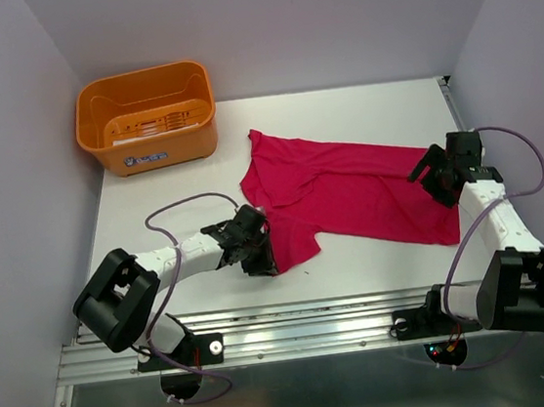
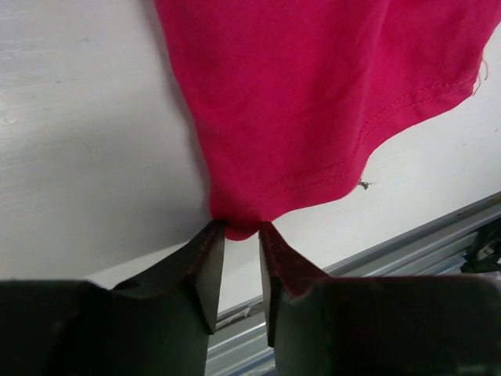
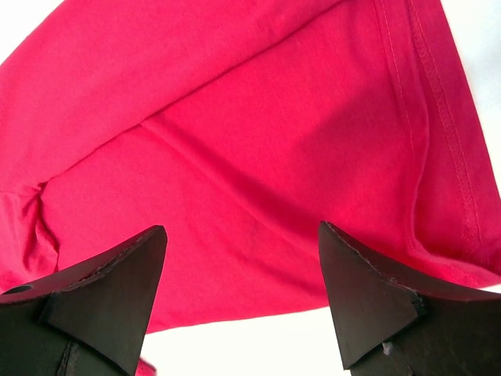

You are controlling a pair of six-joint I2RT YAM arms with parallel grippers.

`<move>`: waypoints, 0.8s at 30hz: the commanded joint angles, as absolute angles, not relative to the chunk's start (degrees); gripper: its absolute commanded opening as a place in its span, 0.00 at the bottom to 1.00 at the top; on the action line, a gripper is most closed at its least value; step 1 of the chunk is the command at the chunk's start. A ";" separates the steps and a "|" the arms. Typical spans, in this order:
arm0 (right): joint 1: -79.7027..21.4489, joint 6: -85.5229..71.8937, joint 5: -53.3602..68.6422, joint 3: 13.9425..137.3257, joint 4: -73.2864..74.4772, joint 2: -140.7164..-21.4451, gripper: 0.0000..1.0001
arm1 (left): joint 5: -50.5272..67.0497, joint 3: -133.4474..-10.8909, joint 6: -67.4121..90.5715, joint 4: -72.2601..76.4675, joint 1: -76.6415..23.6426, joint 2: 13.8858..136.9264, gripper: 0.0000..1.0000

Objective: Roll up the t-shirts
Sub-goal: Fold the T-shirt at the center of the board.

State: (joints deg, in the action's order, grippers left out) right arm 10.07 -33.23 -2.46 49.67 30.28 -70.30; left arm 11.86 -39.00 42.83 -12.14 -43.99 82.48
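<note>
left hand point(image 2: 241, 229) around t-shirt point(image 2: 313, 94) hem, tip hidden

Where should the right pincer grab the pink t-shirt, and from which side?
Probably the stitched hem at the t-shirt's right end. The cloth lies flat on the table, so the open right pincer, hovering over it, would best drop straight down and pinch that edge, as the left pincer pinches the near-left edge.
</note>
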 commanded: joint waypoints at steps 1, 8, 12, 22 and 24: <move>9.93 -33.57 -1.06 48.61 31.90 -67.42 0.84 | 11.60 -39.89 43.16 -11.51 -44.56 82.44 0.31; 9.93 -39.36 2.11 42.64 37.09 -62.67 0.84 | 6.33 -43.85 42.28 -15.11 -44.56 81.04 0.00; 9.93 -44.64 2.02 39.29 40.59 -59.51 0.83 | 5.45 -44.30 42.10 -16.26 -44.56 78.23 0.00; 9.93 -50.97 -5.27 38.14 47.55 -56.78 0.84 | 4.48 -42.45 40.87 -18.54 -44.56 77.34 0.68; 9.93 -51.94 -6.50 38.32 48.86 -56.69 0.85 | 4.31 -41.93 40.87 -18.19 -44.47 77.61 0.68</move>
State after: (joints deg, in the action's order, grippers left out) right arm 10.04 -48.86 -3.05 38.30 45.32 -57.60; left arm 5.54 -42.44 41.82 -17.45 -44.29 78.15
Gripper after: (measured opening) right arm 0.842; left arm 0.671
